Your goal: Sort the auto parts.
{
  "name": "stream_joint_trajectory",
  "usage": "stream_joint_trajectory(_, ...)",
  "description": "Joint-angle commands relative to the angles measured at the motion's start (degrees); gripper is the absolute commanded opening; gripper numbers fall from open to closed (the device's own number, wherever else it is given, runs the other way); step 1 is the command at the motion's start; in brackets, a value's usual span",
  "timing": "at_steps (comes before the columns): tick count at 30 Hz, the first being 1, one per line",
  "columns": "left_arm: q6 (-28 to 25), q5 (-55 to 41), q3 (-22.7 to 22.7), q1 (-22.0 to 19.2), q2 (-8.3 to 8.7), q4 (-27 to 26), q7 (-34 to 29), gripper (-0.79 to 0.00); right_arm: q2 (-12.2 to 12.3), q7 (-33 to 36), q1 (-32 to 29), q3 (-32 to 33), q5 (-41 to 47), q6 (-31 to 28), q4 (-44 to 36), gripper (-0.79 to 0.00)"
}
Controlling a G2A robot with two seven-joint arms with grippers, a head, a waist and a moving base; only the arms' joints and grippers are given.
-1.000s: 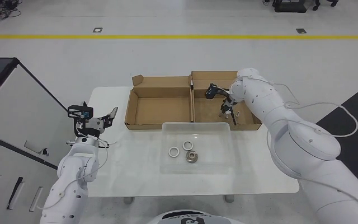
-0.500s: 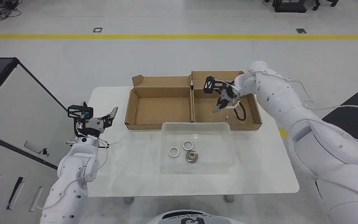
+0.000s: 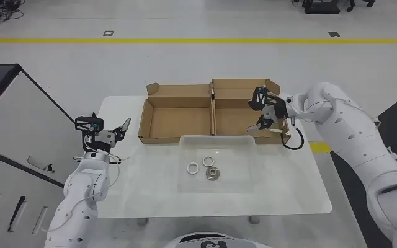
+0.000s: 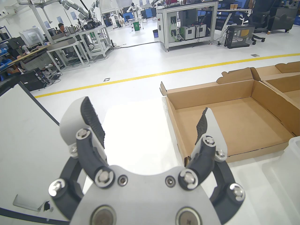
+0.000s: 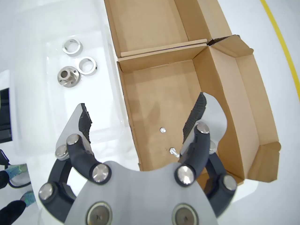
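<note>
Two small bolts (image 5: 163,130) are lying on the floor of the right cardboard box (image 5: 161,90), while two metal rings (image 5: 73,46) and a flanged hub (image 5: 68,76) are sitting close together in the clear tray (image 5: 32,22) just in front of the boxes. The right gripper (image 5: 142,105) is hanging above the right part of that box, fingers spread wide and gripping nothing. Off at the left edge of the table (image 3: 155,192), the left gripper (image 4: 145,107) is hovering, likewise spread and empty, pointing level toward the far side, with the left cardboard box (image 4: 234,118) off to its right.
</note>
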Motion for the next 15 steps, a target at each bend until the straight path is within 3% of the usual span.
stream_joint_trajectory(1, 0.00, 0.00, 0.00, 0.00, 0.00, 0.00, 0.00, 0.000, 2.79, 0.68, -4.41, 4.96, 2.76, 0.00, -4.26, 0.000)
stream_joint_trajectory(8, 0.00, 0.00, 0.00, 0.00, 0.00, 0.00, 0.00, 0.000, 9.86, 1.97, -16.66, 17.34, 12.70, 0.00, -13.36, 0.000)
stream_joint_trajectory(15, 0.00, 0.00, 0.00, 0.00, 0.00, 0.00, 0.00, 0.000, 14.18, 0.01, -24.50, 24.77, 22.44, 0.00, -18.14, 0.000)
